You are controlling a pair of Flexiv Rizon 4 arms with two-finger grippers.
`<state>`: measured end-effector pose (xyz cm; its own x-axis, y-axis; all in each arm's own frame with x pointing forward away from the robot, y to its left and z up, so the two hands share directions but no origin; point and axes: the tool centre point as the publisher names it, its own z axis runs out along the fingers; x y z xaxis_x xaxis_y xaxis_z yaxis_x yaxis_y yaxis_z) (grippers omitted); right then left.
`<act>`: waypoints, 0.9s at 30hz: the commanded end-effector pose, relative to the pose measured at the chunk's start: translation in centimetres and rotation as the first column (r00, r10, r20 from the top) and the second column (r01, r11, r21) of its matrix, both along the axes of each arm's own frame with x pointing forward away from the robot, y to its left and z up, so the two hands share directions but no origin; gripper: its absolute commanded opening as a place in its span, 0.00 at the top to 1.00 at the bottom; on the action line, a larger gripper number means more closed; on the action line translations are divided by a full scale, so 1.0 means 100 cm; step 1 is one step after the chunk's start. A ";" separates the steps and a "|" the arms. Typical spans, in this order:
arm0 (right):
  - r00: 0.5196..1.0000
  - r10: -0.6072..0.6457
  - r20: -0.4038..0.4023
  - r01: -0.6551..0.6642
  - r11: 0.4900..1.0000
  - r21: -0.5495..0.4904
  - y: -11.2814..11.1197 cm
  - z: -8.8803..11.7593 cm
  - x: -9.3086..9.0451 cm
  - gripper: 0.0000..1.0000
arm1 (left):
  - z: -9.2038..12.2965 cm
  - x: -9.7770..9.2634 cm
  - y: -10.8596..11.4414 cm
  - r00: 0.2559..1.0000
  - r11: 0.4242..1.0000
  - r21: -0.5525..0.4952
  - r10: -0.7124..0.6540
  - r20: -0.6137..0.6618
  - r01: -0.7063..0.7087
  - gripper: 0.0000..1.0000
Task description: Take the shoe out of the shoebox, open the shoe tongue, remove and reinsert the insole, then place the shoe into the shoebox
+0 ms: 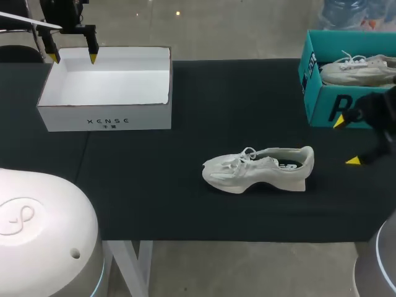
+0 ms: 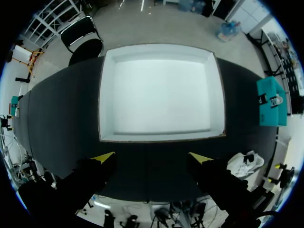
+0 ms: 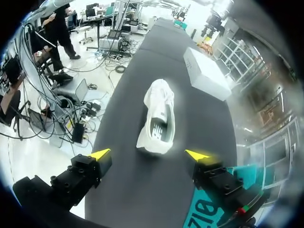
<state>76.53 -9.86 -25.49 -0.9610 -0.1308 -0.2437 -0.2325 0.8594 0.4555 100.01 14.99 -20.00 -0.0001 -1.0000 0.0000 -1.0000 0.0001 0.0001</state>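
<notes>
Table [image 1: 185, 210]: matte black surface.

Shoe [image 1: 258, 169]: off-white, mesh-like upper, thick moulded sole, white laces. It stands upright on its sole near the table's middle, outside both boxes, with the toe toward the left arm's side and the heel toward the right. A dark lining shows in the opening.

White shoebox [image 1: 105, 116]: rectangular card, lid off, at the far left. Only its smooth white floor and walls show.

Teal box [image 1: 322, 99]: glossy card, far right. It holds a second pale shoe [image 1: 359, 68], laces up.

Left gripper [image 1: 73, 59]: over the white shoebox's far left rim, fingers spread wide, gripping nothing.

Right gripper [image 1: 346, 142]: in front of the teal box, fingers spread wide, gripping nothing. The shoe's heel lies ahead of it, apart.
</notes>
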 end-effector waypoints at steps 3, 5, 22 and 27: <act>1.000 0.005 0.004 -0.005 1.000 0.014 -0.003 -0.002 -0.001 0.00 | 0.000 0.000 0.000 1.000 1.000 0.000 0.000 0.000 0.000 0.00; 1.000 0.005 0.004 -0.005 1.000 0.014 -0.003 -0.002 -0.001 0.00 | 0.000 0.000 0.000 1.000 1.000 0.000 0.000 0.000 0.000 0.00; 0.995 0.094 0.028 -0.098 0.934 0.344 0.020 -0.011 0.013 0.00 | 0.000 0.000 0.000 1.000 1.000 0.000 0.000 0.000 0.000 0.00; 0.994 0.095 -0.045 -0.073 0.931 0.357 0.017 -0.019 0.023 0.00 | 0.000 0.000 0.000 1.000 1.000 0.000 0.000 0.000 0.000 0.00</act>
<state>77.24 -8.11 -26.88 -0.9589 -0.1047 -0.2639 -0.2692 0.6304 0.7281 100.01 14.99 -20.01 -0.0001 -1.0000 0.0001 -1.0000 0.0001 0.0001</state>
